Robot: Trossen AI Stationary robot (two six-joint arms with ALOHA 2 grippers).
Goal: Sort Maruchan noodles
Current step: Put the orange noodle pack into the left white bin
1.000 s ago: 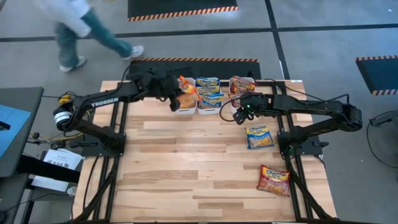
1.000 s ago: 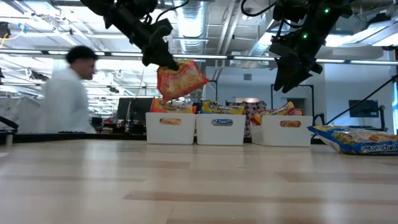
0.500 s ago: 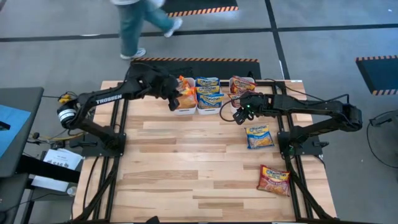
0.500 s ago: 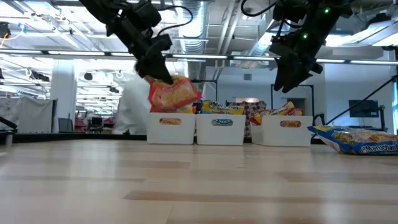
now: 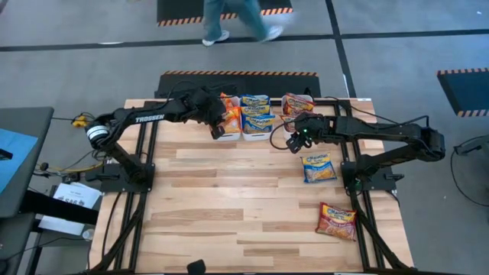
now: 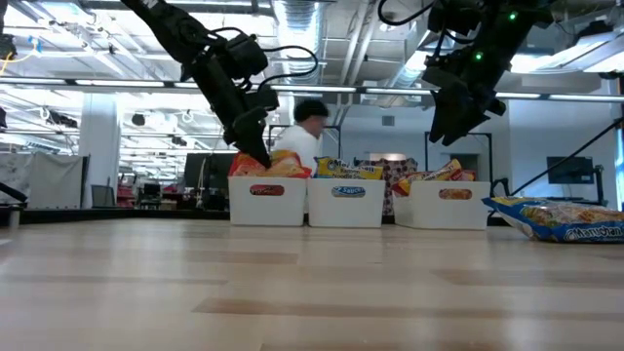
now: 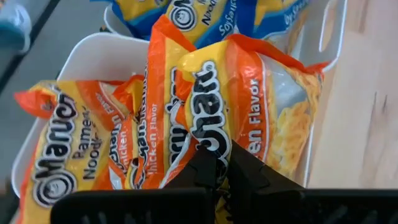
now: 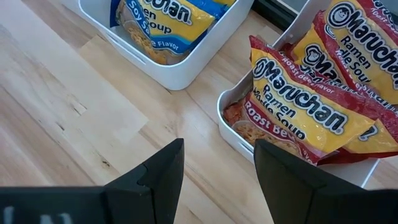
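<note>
Three white tubs stand in a row at the table's far edge: the left tub with orange Maruchan packets, the middle one with blue ones, the right one with dark red ones. My left gripper is down at the left tub, shut on an orange packet. My right gripper hangs open above bare wood, just near of the middle and right tubs. A blue packet and a dark red packet lie flat on the table's right side. My left gripper pinches the orange packet between its two fingers at a crumpled fold near the packet's middle. The fingers slant down into the left tub from the table's left. The packet stands tilted inside the tub, next to another orange packet.
A person walks on the floor beyond the far edge and shows behind the tubs in the low view. The near half of the wooden table holds the dark red packet at its right side. Both arms' frames stand at the table's left and right sides.
My left gripper has sunk with the orange packet, which hung above the left tub and now stands inside it. The gripper has tipped more steeply downward and stays shut. The person beyond the table has walked from left to right.
</note>
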